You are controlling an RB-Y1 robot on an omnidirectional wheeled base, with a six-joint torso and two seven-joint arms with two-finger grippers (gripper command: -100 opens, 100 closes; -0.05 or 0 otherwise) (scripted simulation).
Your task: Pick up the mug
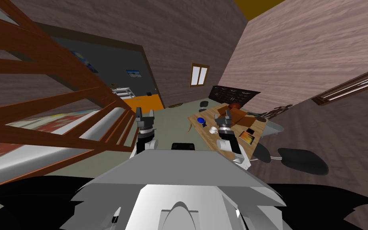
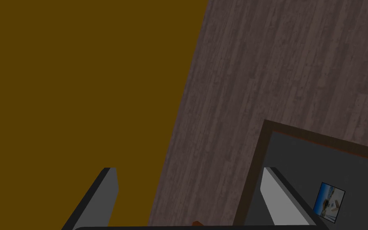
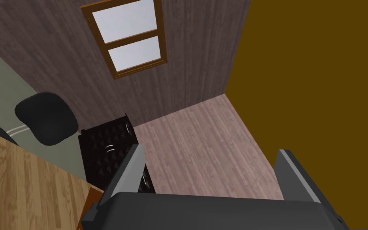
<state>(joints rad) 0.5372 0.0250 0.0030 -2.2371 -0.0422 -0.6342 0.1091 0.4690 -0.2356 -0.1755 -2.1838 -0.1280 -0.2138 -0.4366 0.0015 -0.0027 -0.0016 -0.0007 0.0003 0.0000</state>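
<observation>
A small white mug (image 1: 214,129) stands on the wooden table (image 1: 203,133) near its front left part. My right gripper (image 1: 224,115) hovers over the table just beside and beyond the mug, open, with nothing between its fingers. In the right wrist view the right gripper (image 3: 210,151) points up and past the table's corner (image 3: 19,179) toward the far wall. My left gripper (image 1: 145,113) is raised over the floor left of the table. In the left wrist view the left gripper (image 2: 189,171) is open and empty.
On the table are a blue object (image 1: 200,120), a brown box (image 1: 235,112) and an orange and black book (image 1: 247,137). Black chairs (image 1: 302,160) stand to its right, a dark cabinet (image 1: 233,94) behind it. A brown wooden frame (image 1: 59,100) rises close on my left.
</observation>
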